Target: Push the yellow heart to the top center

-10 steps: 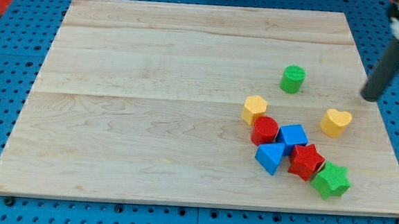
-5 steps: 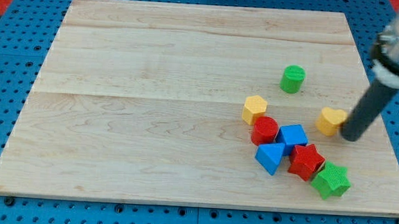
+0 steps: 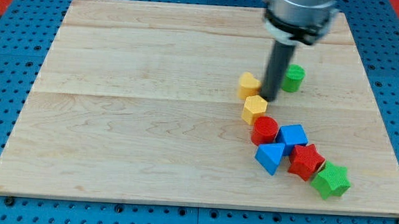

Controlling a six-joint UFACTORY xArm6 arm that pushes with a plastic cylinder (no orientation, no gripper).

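My tip (image 3: 267, 99) is down on the wooden board (image 3: 151, 109), touching the yellow heart (image 3: 249, 84) on its right side; heart shape is almost fully visible beside the rod. Yellow hexagon (image 3: 254, 109) sits just below the tip, green cylinder (image 3: 293, 77) just right. Blue pegboard (image 3: 5, 107) surrounds the board.

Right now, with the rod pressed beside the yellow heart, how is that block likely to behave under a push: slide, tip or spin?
The yellow heart looks low and flat-based, so it probably slides rather than tips. My tip sits at its right edge, toward the view's bottom, so an off-centre push may spin it. The yellow hexagon lies close below; the wooden board looks smooth.
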